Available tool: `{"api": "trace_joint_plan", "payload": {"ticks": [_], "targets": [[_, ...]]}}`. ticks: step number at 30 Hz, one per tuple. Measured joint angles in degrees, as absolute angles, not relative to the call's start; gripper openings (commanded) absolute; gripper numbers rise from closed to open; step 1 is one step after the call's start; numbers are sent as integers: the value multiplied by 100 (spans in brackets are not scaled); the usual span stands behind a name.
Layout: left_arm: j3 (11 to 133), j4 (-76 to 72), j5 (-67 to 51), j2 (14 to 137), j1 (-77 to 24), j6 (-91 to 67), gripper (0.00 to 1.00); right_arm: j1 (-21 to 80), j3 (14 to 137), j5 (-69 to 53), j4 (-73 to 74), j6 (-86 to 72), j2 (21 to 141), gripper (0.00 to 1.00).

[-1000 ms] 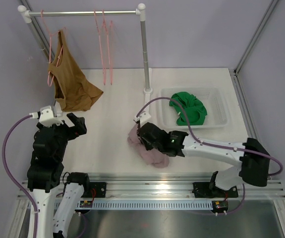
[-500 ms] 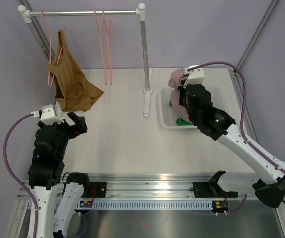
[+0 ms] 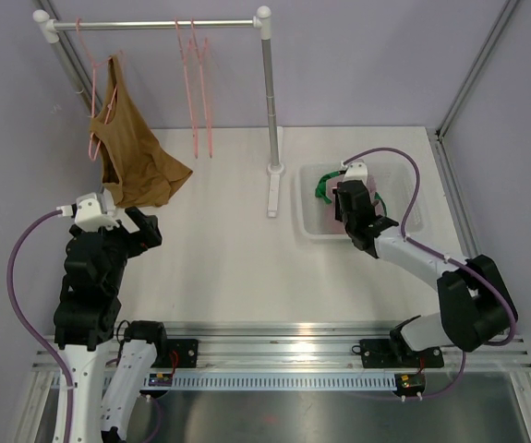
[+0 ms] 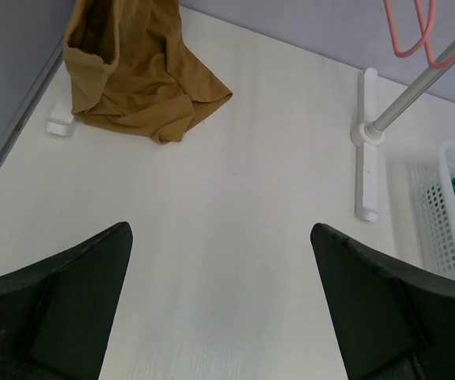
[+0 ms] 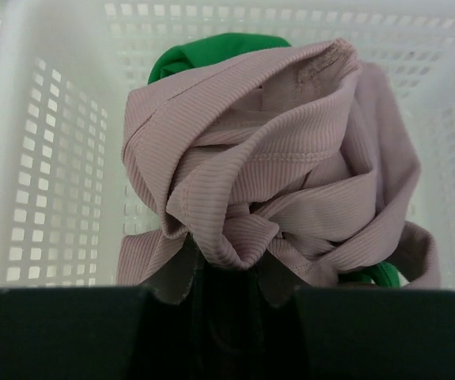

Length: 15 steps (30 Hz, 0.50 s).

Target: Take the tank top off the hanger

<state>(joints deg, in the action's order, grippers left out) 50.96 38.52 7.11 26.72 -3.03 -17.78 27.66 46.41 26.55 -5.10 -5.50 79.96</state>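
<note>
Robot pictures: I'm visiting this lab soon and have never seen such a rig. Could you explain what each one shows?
The machine is two robot arms bolted at the table's near edge. The top view looks down from above and behind them: left arm on the left, right arm on the right. The other two pictures come from cameras on the wrists. On the table stands a rack with pink hangers; one hanger carries a brown tank top, its hem resting on the table. To the right sits a white basket with a green garment inside. The left fingers are open and empty. The right fingers reach into the basket, pinching a bunched pink top.
</note>
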Motion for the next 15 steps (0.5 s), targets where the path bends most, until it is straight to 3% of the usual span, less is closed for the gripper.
{"api": "trace_joint_plan", "payload": {"ticks": [5,7,8,9,11,12,14,15], "targets": [[5096,3841,666,2674,-294,-1778,99,2755,4720,2342,-419,-888,8300,0],[5096,3844,663,2674,-292,-1778,99,2722,4908,2215,-266,-1007,8506,6],[5098,3844,661,2676,-287,-1778,99,2689,5026,2121,-167,-1063,8626,23],[5107,3846,652,2685,-287,-1778,99,2655,5142,2034,-49,-1118,8739,33],[5293,4064,650,2818,-281,-1782,99,2598,5367,1949,252,-1227,8927,41],[5496,4202,655,2956,-279,-1785,99,2578,5476,1931,403,-1278,8989,53],[6051,4440,679,3286,-276,-1798,99,2569,5675,1927,744,-1363,9004,63],[6440,4637,692,3487,-276,-1800,99,2569,5791,1927,926,-1385,8980,75]]}}
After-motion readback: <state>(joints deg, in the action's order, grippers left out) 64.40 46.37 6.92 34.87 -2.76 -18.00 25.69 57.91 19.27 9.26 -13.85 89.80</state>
